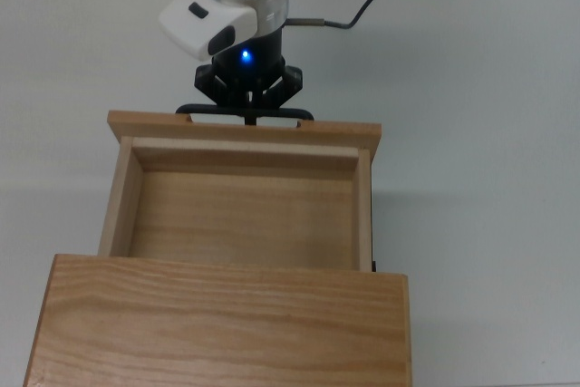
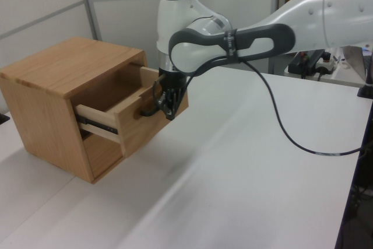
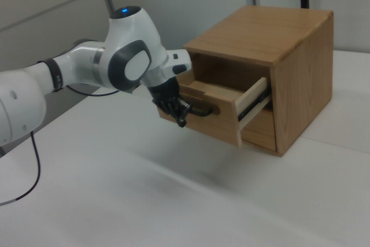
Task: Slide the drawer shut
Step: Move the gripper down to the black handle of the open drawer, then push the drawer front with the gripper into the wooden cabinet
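On the white table (image 1: 489, 88), our black two-finger gripper (image 1: 246, 116) presses the half-open light wood drawer (image 1: 240, 210)'s handle; cabinet (image 1: 217, 324) lies straight behind. Fingers are shut, honestly.

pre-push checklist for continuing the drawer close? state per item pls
1. Gripper against the handle at the front panel: ok.
2. Drawer fully shut: not ok, part still sticks out of the cabinet.
3. Drawer interior free of objects: ok.
4. Drawer square to the cabinet, side rail lined up: ok.
5. Jaws open or shut: shut.
6. Cable clear of the drawer: ok.
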Robot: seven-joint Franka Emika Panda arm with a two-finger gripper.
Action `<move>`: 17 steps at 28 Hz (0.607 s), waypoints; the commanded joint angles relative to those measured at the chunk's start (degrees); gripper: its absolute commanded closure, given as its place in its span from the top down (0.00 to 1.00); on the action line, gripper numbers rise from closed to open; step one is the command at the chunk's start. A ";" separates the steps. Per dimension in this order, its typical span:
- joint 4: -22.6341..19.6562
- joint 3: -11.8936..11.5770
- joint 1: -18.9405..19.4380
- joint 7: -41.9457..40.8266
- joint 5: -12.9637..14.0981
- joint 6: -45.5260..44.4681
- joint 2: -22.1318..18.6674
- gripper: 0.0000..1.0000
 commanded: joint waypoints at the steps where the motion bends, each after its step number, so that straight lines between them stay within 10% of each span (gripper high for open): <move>1: 5.15 -1.17 0.45 0.33 -0.84 4.11 4.59 0.00; 17: 5.42 -1.17 0.01 3.49 -4.88 29.33 12.41 0.00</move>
